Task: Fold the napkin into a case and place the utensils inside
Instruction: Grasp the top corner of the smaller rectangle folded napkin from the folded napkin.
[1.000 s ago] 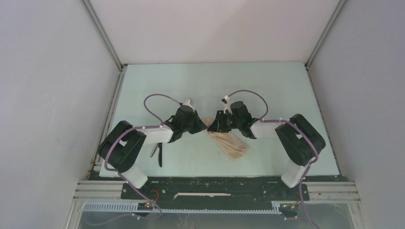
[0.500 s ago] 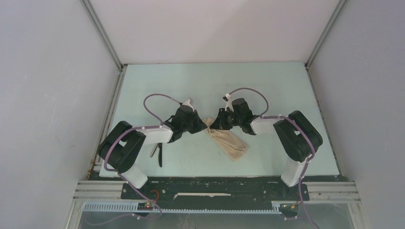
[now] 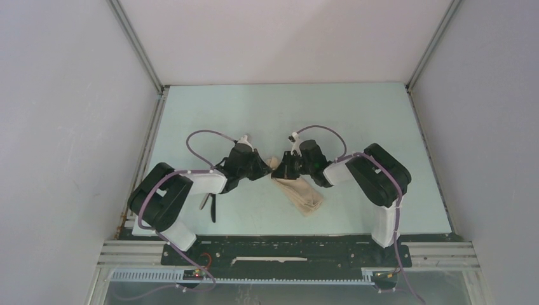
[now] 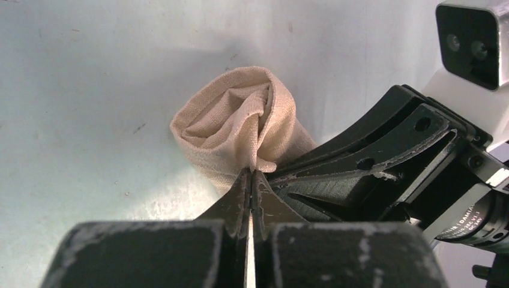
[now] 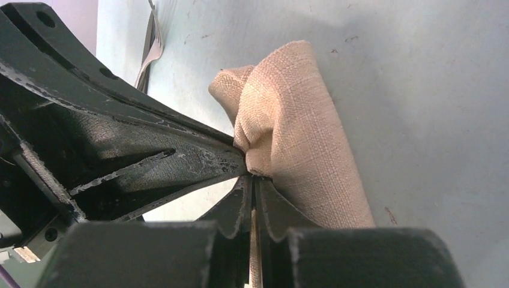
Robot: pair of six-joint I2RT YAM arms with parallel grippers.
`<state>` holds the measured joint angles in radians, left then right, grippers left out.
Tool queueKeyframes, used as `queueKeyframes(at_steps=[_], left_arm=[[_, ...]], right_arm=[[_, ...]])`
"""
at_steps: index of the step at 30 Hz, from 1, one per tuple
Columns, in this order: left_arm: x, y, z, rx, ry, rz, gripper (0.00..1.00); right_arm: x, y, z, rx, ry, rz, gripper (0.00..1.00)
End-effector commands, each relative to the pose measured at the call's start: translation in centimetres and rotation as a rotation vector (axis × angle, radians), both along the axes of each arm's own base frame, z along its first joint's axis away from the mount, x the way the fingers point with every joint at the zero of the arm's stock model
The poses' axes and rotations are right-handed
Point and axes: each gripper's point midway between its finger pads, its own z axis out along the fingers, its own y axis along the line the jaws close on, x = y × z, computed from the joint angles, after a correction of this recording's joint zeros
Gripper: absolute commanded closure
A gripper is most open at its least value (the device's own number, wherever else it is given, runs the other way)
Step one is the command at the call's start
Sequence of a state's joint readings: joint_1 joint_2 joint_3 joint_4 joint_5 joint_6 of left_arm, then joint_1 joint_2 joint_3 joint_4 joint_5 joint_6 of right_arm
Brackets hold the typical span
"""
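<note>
Two grippers, the left gripper [image 3: 266,170] and the right gripper [image 3: 280,170], meet tip to tip, both pinched shut on the far end of the soft, woven tan napkin [image 3: 302,194], whose long rolled shape runs toward the near right, well apart from the thin utensils [image 3: 209,204] on the left.

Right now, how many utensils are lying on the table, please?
2: a slim black knife and a silver metal fork, side by side beside the left arm; the beige cloth napkin could hide more.
</note>
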<state>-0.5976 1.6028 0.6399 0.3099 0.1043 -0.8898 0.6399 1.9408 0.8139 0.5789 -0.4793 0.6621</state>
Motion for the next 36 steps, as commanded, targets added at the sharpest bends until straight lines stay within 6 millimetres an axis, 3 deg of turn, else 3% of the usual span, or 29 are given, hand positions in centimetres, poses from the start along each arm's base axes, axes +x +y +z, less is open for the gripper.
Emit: queueKeyframes(at_steps=[1,4,8,16,19,24,29,36], left_arm=[[-0.6,-1.8,3.7,-0.139,-0.051,-0.033,1.00],[-0.2,-1.0,3.8,-0.107,-0.065,-0.013,1.00],[0.0,-0.9,3.3,-0.093,-0.058,-0.009,1.00],[0.3,-0.3,2.6,-0.062,-0.055,-0.007,1.00],[0.2,-0.2,2.5,-0.060,-0.051,-0.006,1.00],[0.1,-0.3,2.8,-0.063,-0.057,-0.015,1.00],[0.2,-0.4,3.0,-0.066,-0.063,-0.021,1.00],[0.2,-0.7,3.7,-0.077,-0.081,-0.040,1.00]], right_arm=[[2.1,-0.4,0.2,0.016,-0.038,-0.107,0.88],[0.6,-1.0,1.8,0.039,-0.029,-0.061,0.70],[-0.6,-2.1,3.0,0.031,-0.010,-0.018,0.57],[-1.2,-3.7,4.7,-0.025,-0.057,-0.019,0.46],[0.0,-3.9,4.9,-0.003,-0.064,-0.028,0.49],[1.8,-3.2,4.3,0.013,-0.049,-0.024,0.66],[2.4,-2.6,3.5,0.018,-0.037,-0.013,0.70],[2.2,-0.8,2.9,0.050,-0.022,0.033,0.85]])
